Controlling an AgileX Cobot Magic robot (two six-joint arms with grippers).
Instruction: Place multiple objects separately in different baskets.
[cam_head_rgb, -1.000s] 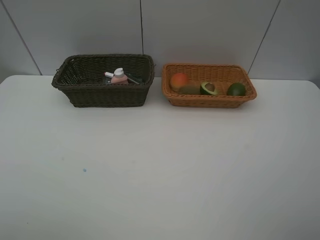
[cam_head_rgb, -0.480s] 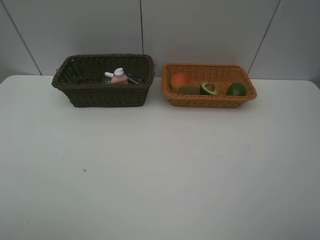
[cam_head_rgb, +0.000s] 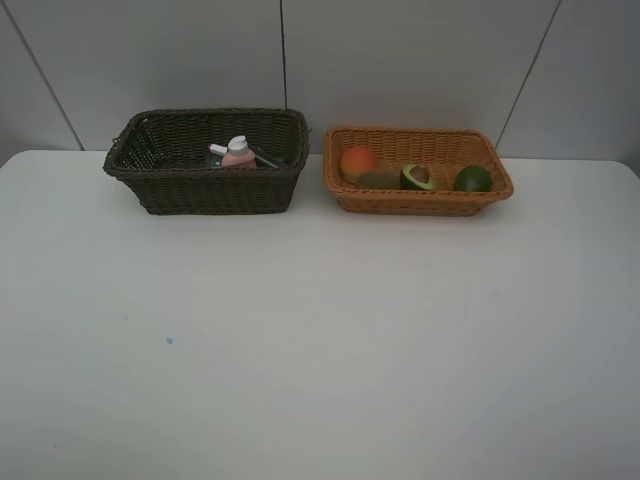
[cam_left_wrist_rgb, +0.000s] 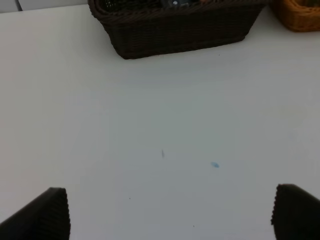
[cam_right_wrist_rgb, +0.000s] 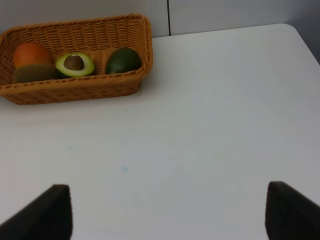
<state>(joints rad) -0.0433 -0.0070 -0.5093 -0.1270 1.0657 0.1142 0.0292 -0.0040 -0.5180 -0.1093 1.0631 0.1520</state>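
Observation:
The dark brown basket (cam_head_rgb: 150, 185) stands at the back left and holds a pink white-capped bottle (cam_head_rgb: 238, 152), a white-pink marker (cam_head_rgb: 217, 149) and a dark item beside them. To its right, the light orange-tan basket (cam_head_rgb: 420, 203) holds an orange-red peach (cam_head_rgb: 357, 160), a brown kiwi (cam_head_rgb: 379, 180), a halved avocado (cam_head_rgb: 418, 177) and a whole green avocado (cam_head_rgb: 472, 179). Neither arm shows in the high view. My left gripper (cam_left_wrist_rgb: 170, 212) is open over bare table in front of the dark basket (cam_left_wrist_rgb: 180, 30). My right gripper (cam_right_wrist_rgb: 167, 210) is open, well in front of the tan basket (cam_right_wrist_rgb: 75, 87).
A white table (cam_head_rgb: 320, 330) spreads in front of both baskets. A small blue speck (cam_head_rgb: 169, 340) marks its near left. Grey wall panels rise right behind the baskets.

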